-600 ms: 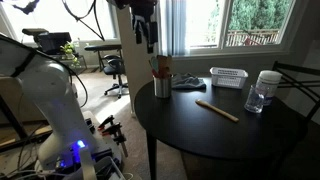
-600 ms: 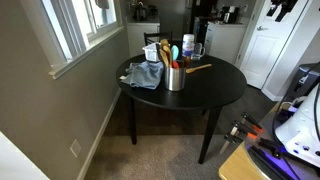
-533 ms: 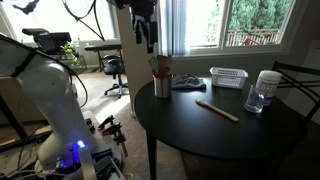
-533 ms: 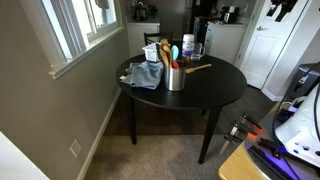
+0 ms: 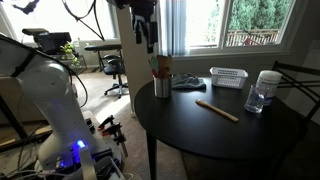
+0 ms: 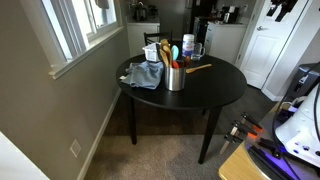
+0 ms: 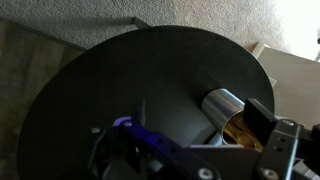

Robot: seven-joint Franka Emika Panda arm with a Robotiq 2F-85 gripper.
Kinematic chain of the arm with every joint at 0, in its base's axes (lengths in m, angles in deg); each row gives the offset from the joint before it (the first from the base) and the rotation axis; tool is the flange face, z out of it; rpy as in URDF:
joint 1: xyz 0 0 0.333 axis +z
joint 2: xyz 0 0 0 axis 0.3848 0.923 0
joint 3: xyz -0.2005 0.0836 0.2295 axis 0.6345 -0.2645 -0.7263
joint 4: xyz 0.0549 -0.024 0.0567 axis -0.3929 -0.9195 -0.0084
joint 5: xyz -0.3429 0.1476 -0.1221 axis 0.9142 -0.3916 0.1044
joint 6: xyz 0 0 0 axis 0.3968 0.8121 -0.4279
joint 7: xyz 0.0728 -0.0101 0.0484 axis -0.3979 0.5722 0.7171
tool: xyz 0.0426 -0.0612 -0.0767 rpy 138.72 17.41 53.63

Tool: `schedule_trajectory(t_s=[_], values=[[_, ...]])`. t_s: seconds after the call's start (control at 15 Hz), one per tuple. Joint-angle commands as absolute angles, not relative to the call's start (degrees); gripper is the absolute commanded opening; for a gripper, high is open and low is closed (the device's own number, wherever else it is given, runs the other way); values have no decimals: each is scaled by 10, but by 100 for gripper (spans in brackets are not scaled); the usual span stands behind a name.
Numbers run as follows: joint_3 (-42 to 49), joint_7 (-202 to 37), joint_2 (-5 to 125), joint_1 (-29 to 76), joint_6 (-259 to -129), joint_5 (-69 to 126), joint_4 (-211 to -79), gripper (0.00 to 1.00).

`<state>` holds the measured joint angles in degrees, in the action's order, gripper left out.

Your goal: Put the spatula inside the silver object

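Observation:
The light-tan wooden spatula [image 5: 216,110] lies flat on the round black table [image 5: 230,135], between the silver cup and the jar. It also shows in an exterior view [image 6: 197,68]. The silver cup [image 5: 162,86] stands upright near the table's edge with reddish-handled utensils in it; it shows in both exterior views [image 6: 176,78] and in the wrist view [image 7: 224,104]. My gripper [image 5: 146,30] hangs high and well to the side of the cup. In the wrist view its jaws [image 7: 198,120] are open and empty. The spatula is out of the wrist view.
A white mesh basket [image 5: 228,77] and a clear white-lidded jar [image 5: 263,92] stand at the table's window side. A grey cloth [image 5: 187,83] lies beside the cup. A chair back [image 5: 295,85] stands by the jar.

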<state>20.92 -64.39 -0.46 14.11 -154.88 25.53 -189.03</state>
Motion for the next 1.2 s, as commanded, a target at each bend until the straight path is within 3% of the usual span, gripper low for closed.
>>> schedule_trajectory(t_s=[0.0, 0.67, 1.13], values=[[201, -637, -1, 129, -1547, 249, -1889, 100], [201, -637, -1, 130, -1547, 249, -1889, 100], [284, -547, 139, 152, -1588, 233, -1787, 100]])
